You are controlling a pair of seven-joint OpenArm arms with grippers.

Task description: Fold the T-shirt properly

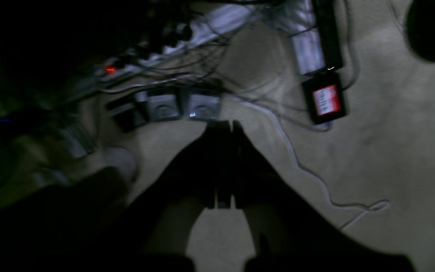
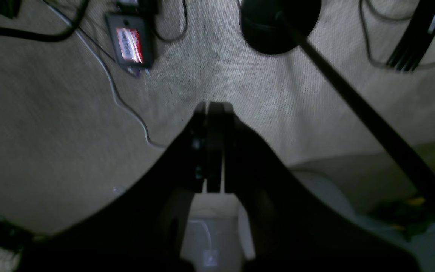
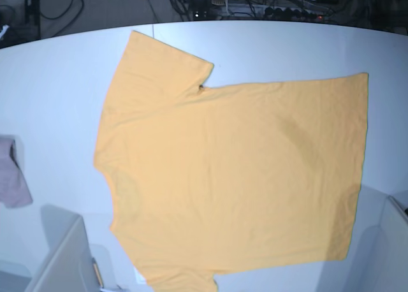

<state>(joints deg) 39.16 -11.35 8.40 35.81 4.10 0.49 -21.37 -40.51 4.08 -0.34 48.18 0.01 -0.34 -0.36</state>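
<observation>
While the T-shirt (image 3: 236, 177) lies flat on the desk (image 3: 51, 81), both jaws hang closed and empty, seemingly above carpet (image 2: 51, 132).

red-white label (image 1: 327, 99) on black box (image 1: 323, 97): print blurred, perhaps digits, unreadable; no other text legible.

Low in each wrist view we see our left gripper (image 1: 225, 162) and right gripper (image 2: 214, 147) as matte black wedges tapering upward to slim flat fingers. At the base view's bottom corners, pale grey slabs show.
</observation>
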